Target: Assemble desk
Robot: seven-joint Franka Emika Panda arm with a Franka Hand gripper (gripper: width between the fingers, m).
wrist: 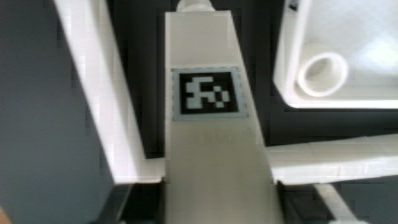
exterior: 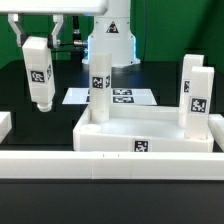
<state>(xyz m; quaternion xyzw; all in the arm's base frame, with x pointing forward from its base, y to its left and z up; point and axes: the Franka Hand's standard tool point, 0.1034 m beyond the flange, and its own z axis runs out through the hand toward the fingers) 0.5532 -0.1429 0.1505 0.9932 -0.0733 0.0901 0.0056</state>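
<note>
My gripper is shut on a white square-section leg and holds it upright in the air, off the tabletop's left end in the exterior view. In the wrist view the leg runs out from between the fingers, its tag facing the camera. The white tray-like tabletop lies on the table. One leg stands upright at its far left corner. Two more legs stand at its right end. A tabletop corner with a round socket shows beside the held leg.
The marker board lies flat behind the tabletop. A long white border rail runs along the front, with another rail piece at the exterior view's left. A rail also shows beside the held leg. The robot base stands behind.
</note>
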